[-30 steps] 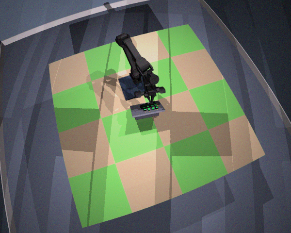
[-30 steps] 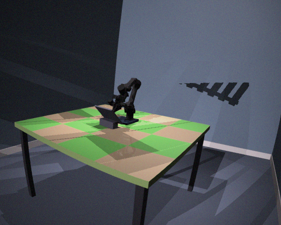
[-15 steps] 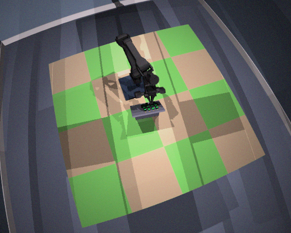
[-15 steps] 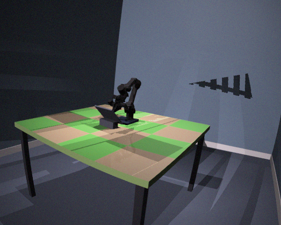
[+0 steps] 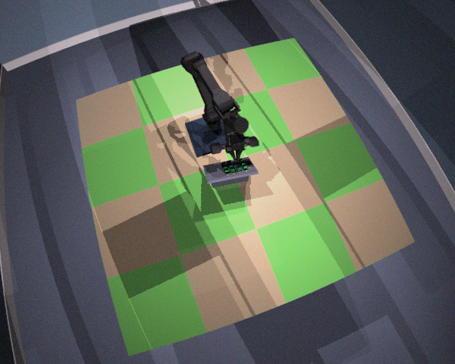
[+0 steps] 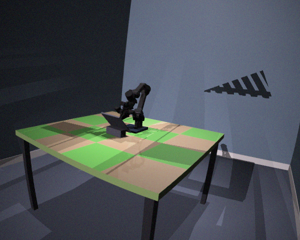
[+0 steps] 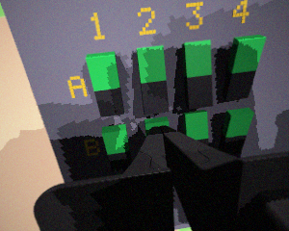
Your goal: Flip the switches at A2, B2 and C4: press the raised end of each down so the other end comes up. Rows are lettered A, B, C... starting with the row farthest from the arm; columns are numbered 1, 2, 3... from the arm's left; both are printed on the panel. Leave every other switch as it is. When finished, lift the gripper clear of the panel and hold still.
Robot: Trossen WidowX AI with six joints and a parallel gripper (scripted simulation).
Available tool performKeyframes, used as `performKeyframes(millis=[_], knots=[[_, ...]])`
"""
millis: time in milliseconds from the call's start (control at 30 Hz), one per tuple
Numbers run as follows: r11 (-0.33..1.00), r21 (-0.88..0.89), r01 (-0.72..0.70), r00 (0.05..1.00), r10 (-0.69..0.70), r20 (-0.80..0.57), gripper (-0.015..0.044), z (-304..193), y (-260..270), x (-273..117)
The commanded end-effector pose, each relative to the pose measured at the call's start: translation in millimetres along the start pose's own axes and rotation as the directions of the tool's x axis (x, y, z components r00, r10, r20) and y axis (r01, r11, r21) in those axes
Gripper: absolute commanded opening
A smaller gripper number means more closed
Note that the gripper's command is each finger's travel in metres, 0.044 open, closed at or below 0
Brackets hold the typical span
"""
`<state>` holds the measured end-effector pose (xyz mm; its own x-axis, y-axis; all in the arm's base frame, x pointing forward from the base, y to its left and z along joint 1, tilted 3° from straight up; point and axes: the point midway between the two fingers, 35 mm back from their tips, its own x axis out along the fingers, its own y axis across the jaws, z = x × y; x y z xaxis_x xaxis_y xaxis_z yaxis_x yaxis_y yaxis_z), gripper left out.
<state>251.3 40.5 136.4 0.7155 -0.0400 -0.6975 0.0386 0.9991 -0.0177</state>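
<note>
The B2 switch [image 7: 156, 124] sits just below centre in the wrist view, second in the lower visible row of the panel [image 7: 48, 29], and the tip of the claw [image 7: 160, 137] is right at its near edge, hiding most of it. The claw is pressed together with nothing between its fingers, used as a single poking point.

The switches stand close together, so the main risk, as I judge it, is drift: the tip sliding right onto B3 [image 7: 197, 125] or left onto B1 [image 7: 115, 140] would flip a switch meant to stay as it is. Pushing on the already lowered end would do nothing, and I cannot tell which end of B2 is raised. A2 [image 7: 151, 64] lies directly above in the frame; an overshoot could catch it at the wrong end. C4 is hidden behind the claw body.

There are no containers here; the panel stands tilted on the tabletop [image 5: 114, 168], near the middle of the top view.
</note>
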Motion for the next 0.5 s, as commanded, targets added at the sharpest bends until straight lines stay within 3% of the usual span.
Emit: performKeyframes(millis=[0, 333, 467], knots=[[1.000, -0.006, -0.003, 1.000, 0.003, -0.001, 0.0000, 0, 1, 1], [1.000, -0.006, -0.003, 1.000, 0.003, -0.001, 0.0000, 0, 1, 3], [1.000, -0.003, -0.001, 1.000, 0.001, 0.008, 0.0000, 0, 3, -30]])
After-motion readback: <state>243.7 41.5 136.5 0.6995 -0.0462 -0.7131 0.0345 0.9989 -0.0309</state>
